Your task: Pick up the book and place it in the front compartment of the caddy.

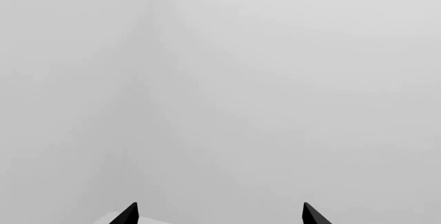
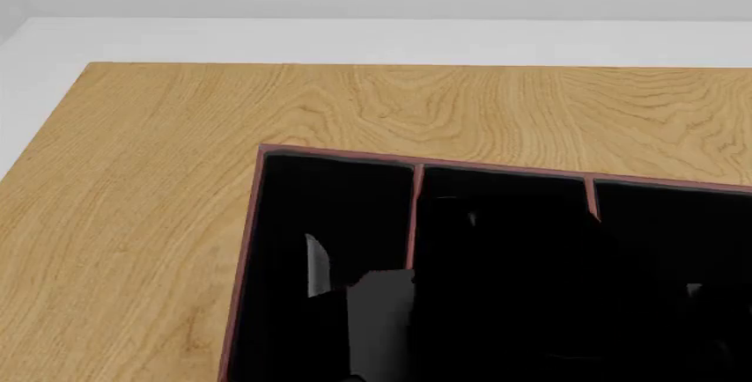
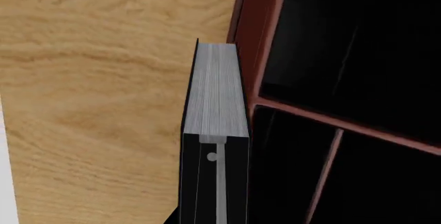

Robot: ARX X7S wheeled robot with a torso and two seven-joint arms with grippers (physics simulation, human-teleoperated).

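Right end effector (image 3: pixel 215 203) grips the book (image 3: pixel 217 87), hanging just outside the caddy (image 3: pixel 256 43) wall over the worktop (image 3: pixel 96 79); lowering now risks catching that rim. Left end effector (image 1: pixel 219 214) hangs spread, empty.

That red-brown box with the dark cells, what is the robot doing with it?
The robot is putting a book into the caddy, a red-brown box split into black-lined cells that sits on a wooden table. The right wrist view shows the book's grey page edge right beside the caddy's outer wall, over the table, gripped by the right end effector. It is not yet inside any cell. The left end effector is open and holds nothing, facing a blank grey background.
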